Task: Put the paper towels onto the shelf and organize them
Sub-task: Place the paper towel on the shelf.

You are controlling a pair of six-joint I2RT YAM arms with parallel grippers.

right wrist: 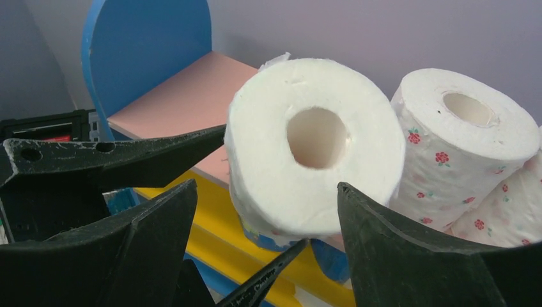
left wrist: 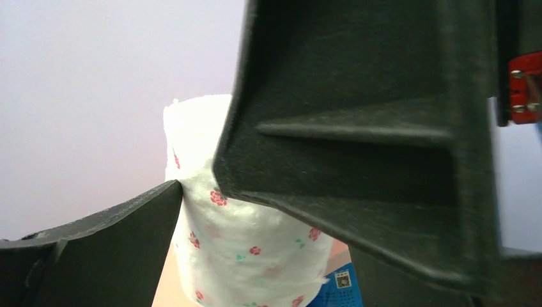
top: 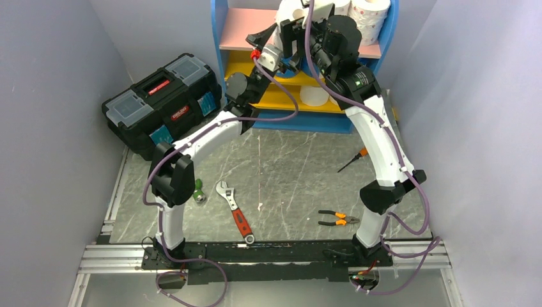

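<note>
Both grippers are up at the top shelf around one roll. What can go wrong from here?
The right gripper and left gripper both straddle the same roll, their fingers crossing close together, so they may clash when pulling back.
That roll appears to stand at the front edge of the pink board; a brushing finger could tip it off.
The neighbouring roll sits close and might get knocked.

Table, top view. Shelf stands at the far edge, right of centre. Toolbox sits at the far left corner, just beside the shelf's left side. Wrench lies near the near edge, left of centre. Pliers lie near the near edge, right of centre, well apart from the wrench. Screwdriver lies toward the right edge, between pliers and shelf.

Shelf, top board: front roll at mid-board; second roll just beside it on the right; third roll against the second. Lower board: two rolls, below that group.
</note>
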